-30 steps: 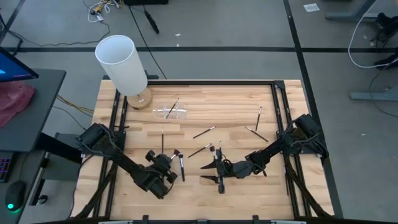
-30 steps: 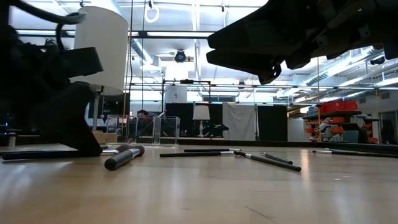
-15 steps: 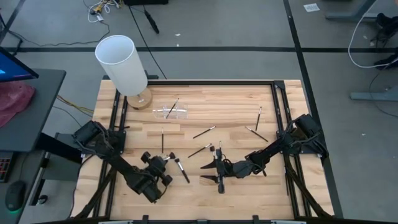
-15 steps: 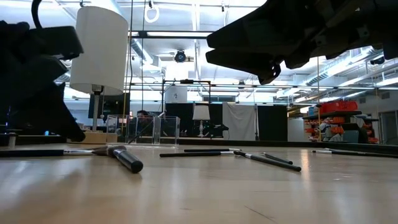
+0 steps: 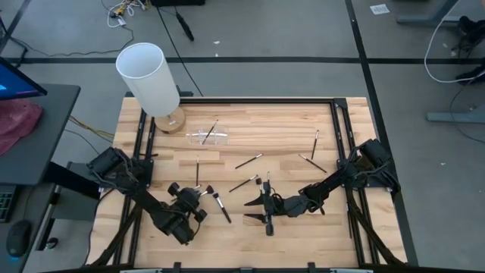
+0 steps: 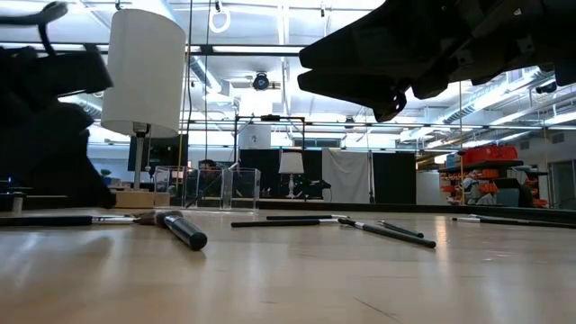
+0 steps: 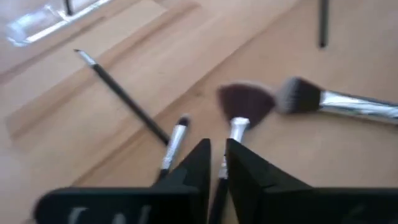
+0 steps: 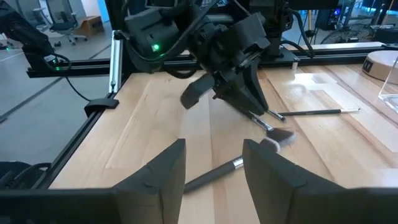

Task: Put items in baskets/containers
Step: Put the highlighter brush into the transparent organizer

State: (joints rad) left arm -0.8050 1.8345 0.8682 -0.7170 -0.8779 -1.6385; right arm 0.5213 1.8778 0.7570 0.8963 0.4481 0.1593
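Several thin dark makeup brushes lie flat on the wooden table (image 5: 288, 121). My left gripper (image 5: 198, 196) hangs low at the near left. In its wrist view its fingers stand a narrow gap apart on either side of the handle (image 7: 219, 180) of a brush with a dark fluffy head (image 7: 244, 99). I cannot tell whether they touch it. A thicker brush (image 5: 222, 206) with a pale head (image 7: 301, 96) lies just beside it. My right gripper (image 5: 254, 211) hovers open at the near middle, above another brush (image 8: 211, 174). The clear holder (image 5: 207, 137) stands far left with one brush (image 5: 211, 128) leaning in it.
A tall white cylinder (image 5: 148, 76) on a round wooden base stands at the far left corner, next to the holder. More brushes lie at the middle (image 5: 248, 161) (image 5: 244, 183) (image 5: 198, 171) and on the right (image 5: 316, 142) (image 5: 311, 163). Black rails frame the table.
My left gripper has drawn back toward the table's left edge and risen a little. The thicker brush beside it has turned about on the table, its handle end swinging toward the right and the near edge. My right gripper has kept still.
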